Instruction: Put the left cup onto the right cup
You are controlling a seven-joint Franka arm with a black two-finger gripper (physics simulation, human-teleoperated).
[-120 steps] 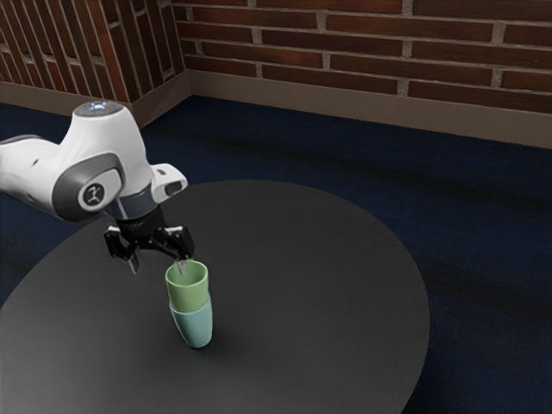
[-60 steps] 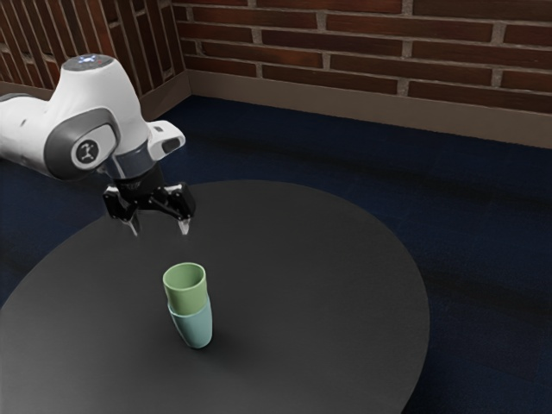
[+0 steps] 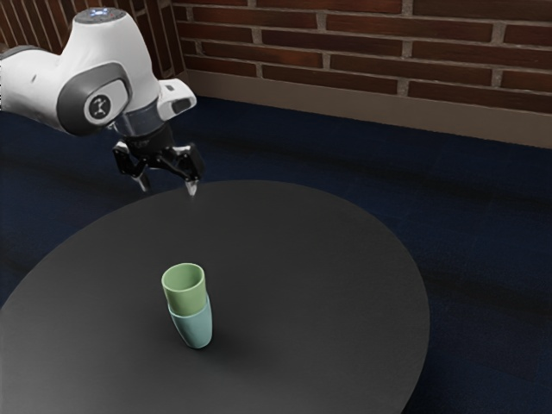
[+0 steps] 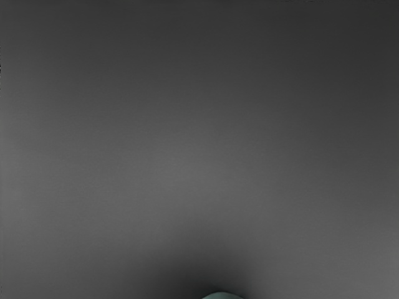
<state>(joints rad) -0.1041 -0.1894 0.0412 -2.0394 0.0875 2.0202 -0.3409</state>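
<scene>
Exterior view: the gripper [image 3: 168, 185] hangs above the far edge of the round black table [image 3: 345, 285], jaws spread and empty, well apart from the cups. The green cup [image 3: 185, 287] sits upright, nested in the teal cup [image 3: 195, 328].

Wrist view: bare table and a greenish sliver [image 4: 218, 295] of a cup; I cannot tell which

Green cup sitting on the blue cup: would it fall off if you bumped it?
Probably not easily: the pale green cup sits nested in the blue-green cup, so a small nudge would likely move both together. A hard push near the rim might tip the whole stack, since it stands tall on a narrow base.
</scene>
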